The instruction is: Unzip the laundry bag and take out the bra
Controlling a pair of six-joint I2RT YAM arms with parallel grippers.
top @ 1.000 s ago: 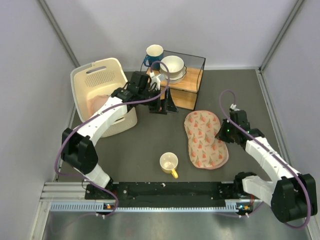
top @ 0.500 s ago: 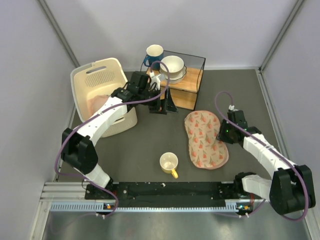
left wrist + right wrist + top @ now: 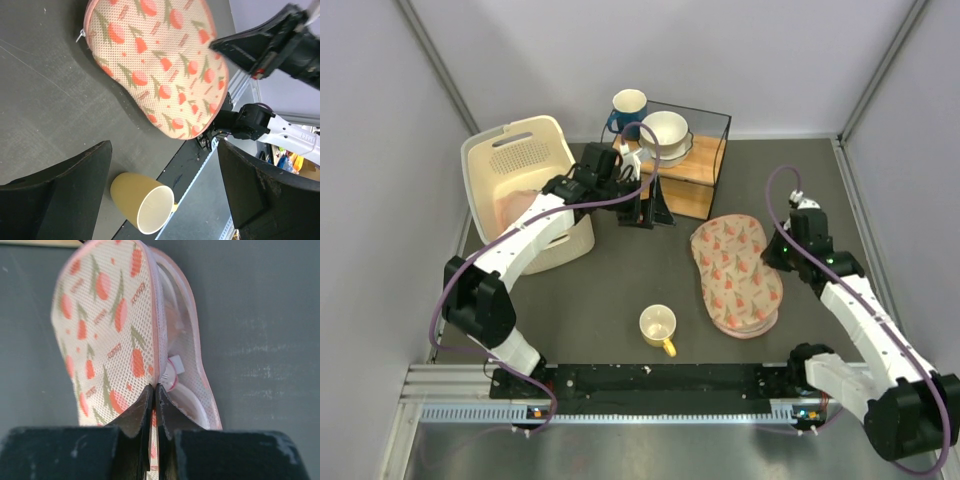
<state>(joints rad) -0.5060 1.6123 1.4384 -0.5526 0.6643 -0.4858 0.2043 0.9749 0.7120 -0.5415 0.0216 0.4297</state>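
**A:** Where is the laundry bag (image 3: pixel 732 275)?

**B:** It lies on the table (image 3: pixel 620 270), right of centre in the overhead view. The yellow mug (image 3: pixel 657 326) sits near its lower left end.

**A:** And the right gripper (image 3: pixel 154 388)?

**B:** It is at the bag's right edge, with its fingers pressed together on the pink trim of the printed top flap. That flap stands raised off the lower half, so the seam gapes on that side. I judge the pinch sits on the rim so as to hold the mouth open.

**A:** Can you see the bra?

**B:** Not for certain. In the right wrist view, only pale curved mesh and a small white piece show through the gap. I can't tell whether any of it is the garment.

**A:** What about the left gripper (image 3: pixel 648 205)?

**B:** It hovers above the middle of the overhead frame, just beside the wooden box (image 3: pixel 695 175) and well apart from the bag. Its fingers are spread wide and hold nothing. Its camera looks down on the bag and the mug. It seems placed to come in and reach through the opening while the other gripper holds the flap.

**A:** Any risk?

**B:** The hold is a thin nip on soft trim, so I'd expect it could slip if the flap is pulled hard.
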